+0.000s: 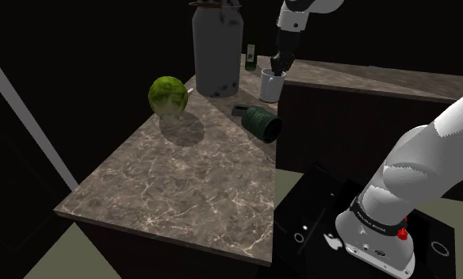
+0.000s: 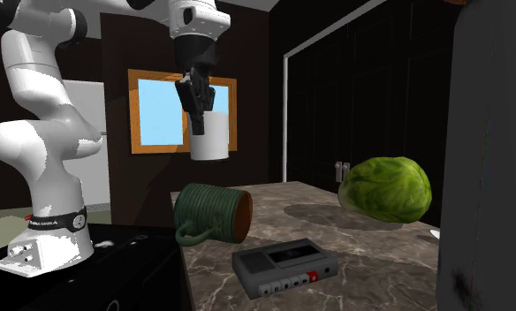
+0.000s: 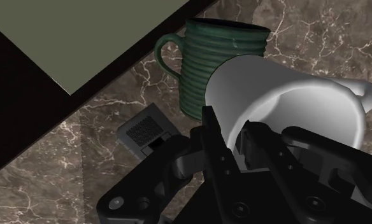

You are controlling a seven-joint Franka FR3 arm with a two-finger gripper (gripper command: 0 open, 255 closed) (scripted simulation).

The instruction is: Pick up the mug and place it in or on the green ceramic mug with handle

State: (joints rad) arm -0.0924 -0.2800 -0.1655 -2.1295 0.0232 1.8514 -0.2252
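A plain white mug (image 2: 209, 137) hangs in the air above the marble counter (image 1: 182, 182), and my gripper (image 2: 197, 104) is shut on its rim, one finger inside and one outside. From the shoulder view the white mug (image 1: 269, 85) and gripper (image 1: 279, 70) are near the counter's far end. A dark green ribbed mug with a handle (image 2: 214, 212) lies on its side near the counter's edge, below the white mug. Through the wrist view the gripper (image 3: 229, 130) clasps the white mug (image 3: 286, 95), with the green mug (image 3: 210, 57) just beyond it.
A small dark cassette recorder (image 2: 283, 263) lies on the counter beside the green mug. A green cabbage (image 1: 170, 95) and a tall grey metal can (image 1: 217, 49) stand further along, with a dark bottle (image 1: 251, 54) behind. The counter's edge drops to the floor by the stand (image 1: 333, 214).
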